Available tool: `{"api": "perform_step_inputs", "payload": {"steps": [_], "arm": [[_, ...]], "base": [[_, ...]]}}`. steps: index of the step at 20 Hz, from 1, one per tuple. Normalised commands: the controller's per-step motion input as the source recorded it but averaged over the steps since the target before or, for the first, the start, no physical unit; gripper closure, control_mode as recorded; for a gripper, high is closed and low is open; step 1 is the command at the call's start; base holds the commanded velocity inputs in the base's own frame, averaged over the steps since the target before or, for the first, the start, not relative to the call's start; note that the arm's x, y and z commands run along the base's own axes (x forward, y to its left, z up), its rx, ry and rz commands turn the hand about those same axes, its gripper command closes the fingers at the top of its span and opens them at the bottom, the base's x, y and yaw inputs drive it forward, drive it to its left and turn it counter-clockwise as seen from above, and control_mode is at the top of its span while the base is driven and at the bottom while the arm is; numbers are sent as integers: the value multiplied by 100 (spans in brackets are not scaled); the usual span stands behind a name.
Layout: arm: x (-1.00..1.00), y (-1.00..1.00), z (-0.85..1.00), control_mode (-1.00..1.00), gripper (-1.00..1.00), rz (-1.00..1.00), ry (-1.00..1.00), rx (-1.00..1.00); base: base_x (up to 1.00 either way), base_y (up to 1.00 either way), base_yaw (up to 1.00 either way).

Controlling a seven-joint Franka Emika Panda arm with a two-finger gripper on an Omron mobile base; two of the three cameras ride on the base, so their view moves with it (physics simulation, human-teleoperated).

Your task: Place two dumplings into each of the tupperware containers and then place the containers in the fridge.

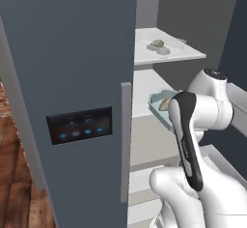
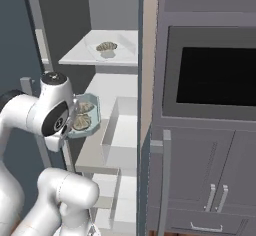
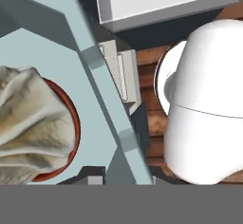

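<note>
I have the arm bent up in front of the open fridge, its gripper shut narrowly on the rim of the pale teal container, two dumplings inside, beside the middle shelf. The whitish container, with dumplings, sits on the upper shelf

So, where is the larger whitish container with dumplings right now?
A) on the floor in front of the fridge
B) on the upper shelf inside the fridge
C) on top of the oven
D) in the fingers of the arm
B: the whitish container rests on the upper shelf of the open fridge, dumplings inside it, while the arm carries the blue container lower down.
</note>
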Motion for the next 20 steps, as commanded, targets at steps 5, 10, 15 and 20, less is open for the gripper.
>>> {"api": "perform_step_inputs", "payload": {"steps": [5, 10, 15, 20], "arm": [[59, -11, -5, -100, 100, 3, 2, 6], [58, -18, -6, -100, 100, 2, 4, 5], [57, -16, -29, -100, 100, 3, -9, 1], [57, -7, -32, -100, 100, 1, -14, 1]], "base": [[0, 0, 0], [0, 0, 0], [0, 0, 0], [0, 0, 0]]}}
